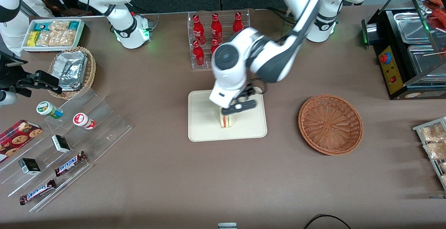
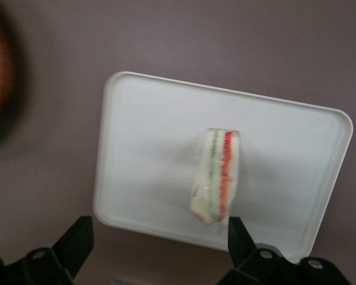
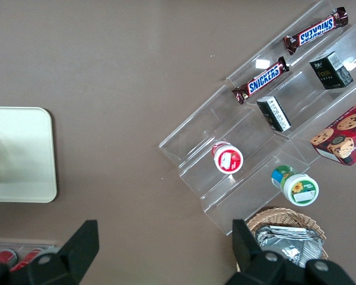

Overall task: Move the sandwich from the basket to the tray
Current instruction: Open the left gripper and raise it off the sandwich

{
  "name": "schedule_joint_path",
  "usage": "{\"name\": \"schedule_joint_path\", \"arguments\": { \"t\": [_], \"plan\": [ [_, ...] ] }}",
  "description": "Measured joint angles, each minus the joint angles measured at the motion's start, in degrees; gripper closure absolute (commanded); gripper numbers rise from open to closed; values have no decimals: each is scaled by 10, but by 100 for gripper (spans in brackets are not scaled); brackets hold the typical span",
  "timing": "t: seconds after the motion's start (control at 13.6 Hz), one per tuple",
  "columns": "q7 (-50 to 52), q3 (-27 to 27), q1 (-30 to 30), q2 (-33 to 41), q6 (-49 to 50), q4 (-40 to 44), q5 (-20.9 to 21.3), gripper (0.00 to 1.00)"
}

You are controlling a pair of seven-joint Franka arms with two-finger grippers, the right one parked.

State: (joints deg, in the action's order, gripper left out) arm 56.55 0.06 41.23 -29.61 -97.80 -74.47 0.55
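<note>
Sandwich (image 1: 226,120) stands on tray (image 1: 205,124), gripper (image 2: 157,237) released above it.
Bare tray surface surrounds the sandwich; basket (image 1: 330,123) sits well apart.

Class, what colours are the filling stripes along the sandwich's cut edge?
Red and green between pale bread, clearest in the left wrist view: sandwich on the tray, open gripper above it.
</note>
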Motion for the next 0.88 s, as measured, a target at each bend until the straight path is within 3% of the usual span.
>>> {"name": "schedule_joint_path", "arguments": {
  "t": [0.37,0.88],
  "plan": [
    [-101,3,-100,125,152,-2,0,0],
    [-343,4,-255,208,257,-5,1,0]
  ]
}}
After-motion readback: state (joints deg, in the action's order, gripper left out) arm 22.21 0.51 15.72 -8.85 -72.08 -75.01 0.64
